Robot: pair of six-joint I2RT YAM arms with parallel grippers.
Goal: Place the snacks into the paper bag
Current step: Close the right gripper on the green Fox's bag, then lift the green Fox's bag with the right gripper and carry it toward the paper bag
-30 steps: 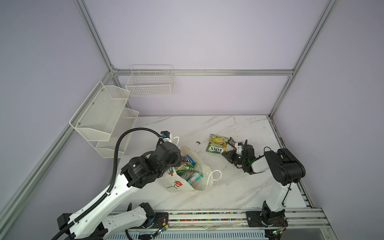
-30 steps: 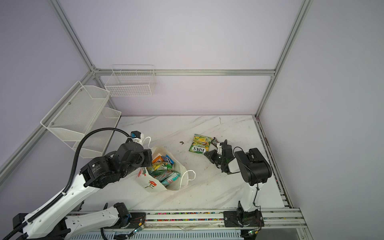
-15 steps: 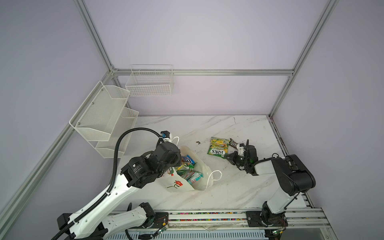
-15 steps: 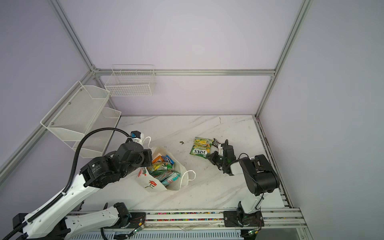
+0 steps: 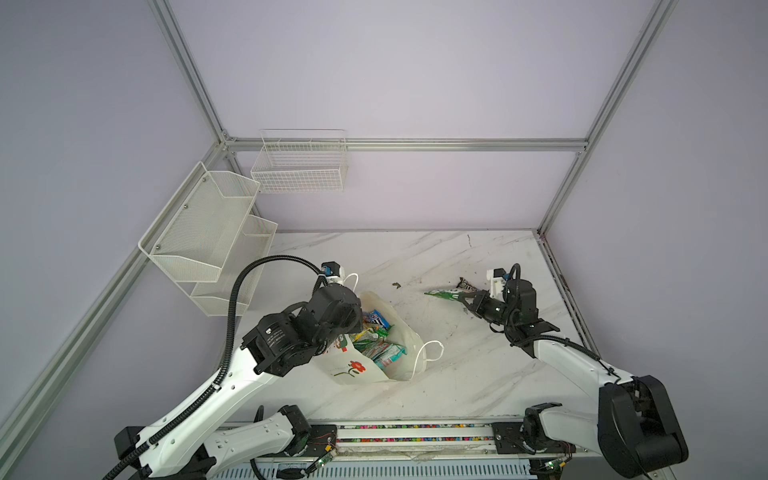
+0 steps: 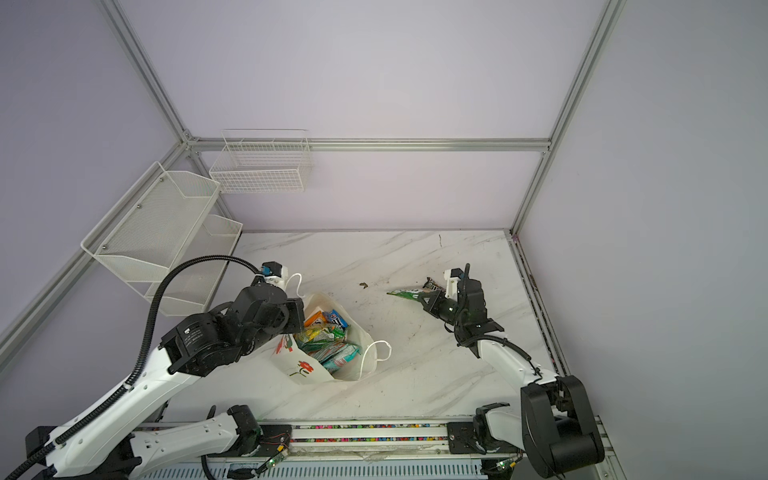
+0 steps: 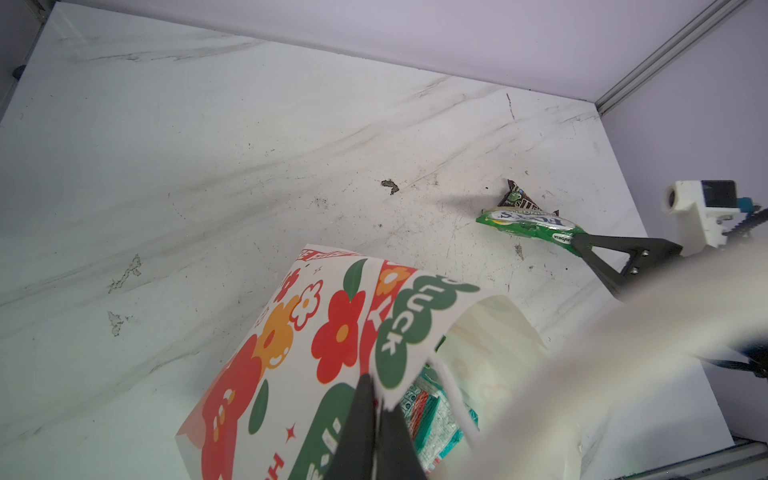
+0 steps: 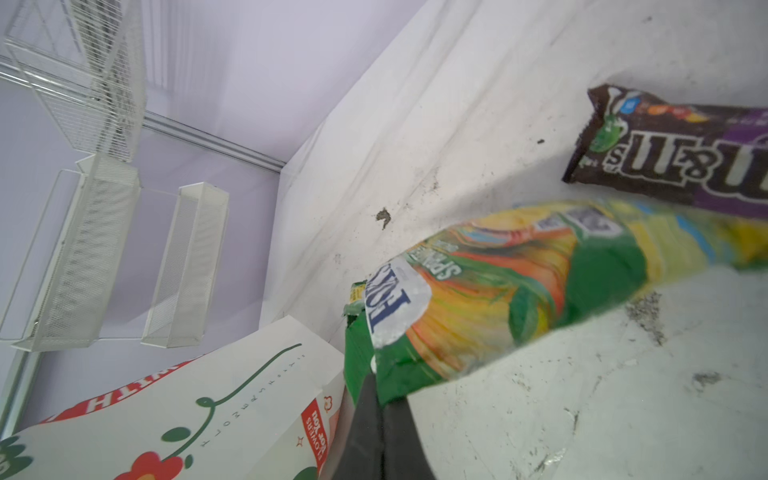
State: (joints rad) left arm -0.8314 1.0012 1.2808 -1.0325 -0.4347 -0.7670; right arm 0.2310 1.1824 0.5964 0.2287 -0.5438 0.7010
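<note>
The right claw [image 8: 378, 392] is pinched tight on a corner of the green packet [image 8: 519, 282]. The packet sticks out sideways from it and, as far as I can make out from the shadow beneath, hangs clear of the table [image 5: 415, 257]. Just behind it the brown packet [image 8: 665, 153] lies flat on the marble. Across the table the left claw [image 7: 376, 397] is clamped on the rim of the paper bag [image 7: 311, 332], whose mouth gapes, tilted toward the right arm. Several colourful packets [image 5: 376, 345] sit inside the bag. White wire baskets [image 5: 299, 166] hang on the walls beyond.
</note>
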